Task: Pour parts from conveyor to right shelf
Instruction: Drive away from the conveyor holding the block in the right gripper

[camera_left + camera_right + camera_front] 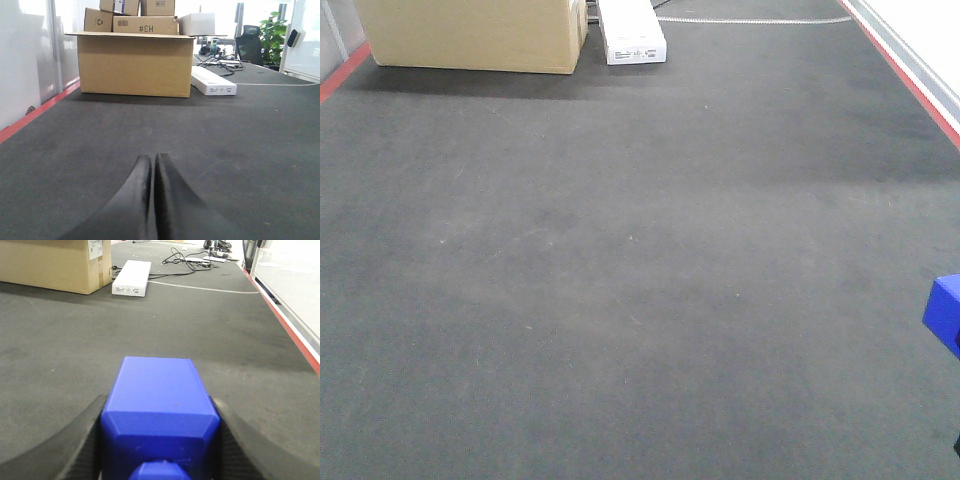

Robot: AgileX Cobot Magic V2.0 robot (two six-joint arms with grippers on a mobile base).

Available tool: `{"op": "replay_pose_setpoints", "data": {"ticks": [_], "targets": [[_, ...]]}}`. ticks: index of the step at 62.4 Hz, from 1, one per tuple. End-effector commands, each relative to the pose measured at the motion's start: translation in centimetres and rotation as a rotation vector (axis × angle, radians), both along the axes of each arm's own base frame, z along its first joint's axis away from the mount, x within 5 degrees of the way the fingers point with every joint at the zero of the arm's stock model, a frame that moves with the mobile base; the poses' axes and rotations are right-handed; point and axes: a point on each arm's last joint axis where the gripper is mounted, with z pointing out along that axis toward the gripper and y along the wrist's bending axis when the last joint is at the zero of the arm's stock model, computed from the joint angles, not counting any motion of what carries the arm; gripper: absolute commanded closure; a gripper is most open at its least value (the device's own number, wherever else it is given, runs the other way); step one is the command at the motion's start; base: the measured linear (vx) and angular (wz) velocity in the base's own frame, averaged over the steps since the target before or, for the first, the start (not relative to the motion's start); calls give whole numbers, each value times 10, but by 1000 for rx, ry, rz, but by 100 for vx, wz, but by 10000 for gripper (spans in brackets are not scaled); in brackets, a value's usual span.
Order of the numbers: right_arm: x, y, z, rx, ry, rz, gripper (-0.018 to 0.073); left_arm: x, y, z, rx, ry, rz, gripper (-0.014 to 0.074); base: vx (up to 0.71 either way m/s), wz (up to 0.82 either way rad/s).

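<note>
My right gripper is shut on one of the parts, a glossy blue block with a small nub facing the camera. Its dark fingers press on both sides of the block above the grey carpet. In the front view only a corner of this blue block shows at the right edge. My left gripper is shut, its two black fingers touching with nothing between them, low over the carpet. The conveyor and the right shelf are out of view.
A large cardboard box stands ahead on the left with smaller boxes on top, and a flat white box lies beside it. Red stripes run along both sides. Cables, a chair and a plant are further back.
</note>
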Motion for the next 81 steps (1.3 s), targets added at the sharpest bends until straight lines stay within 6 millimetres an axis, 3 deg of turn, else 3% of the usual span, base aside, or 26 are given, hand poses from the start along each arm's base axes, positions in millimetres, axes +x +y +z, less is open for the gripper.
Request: {"op": "replay_pose_setpoints", "data": {"ticks": [1,81], "targets": [[1,-1,17,3,-105,-14,564,0,0,-3,-10,-60,-3,603,-8,-1],[1,-1,17,3,-105,-14,564,0,0,-3,-10,-60,-3,603,-30,0]]}}
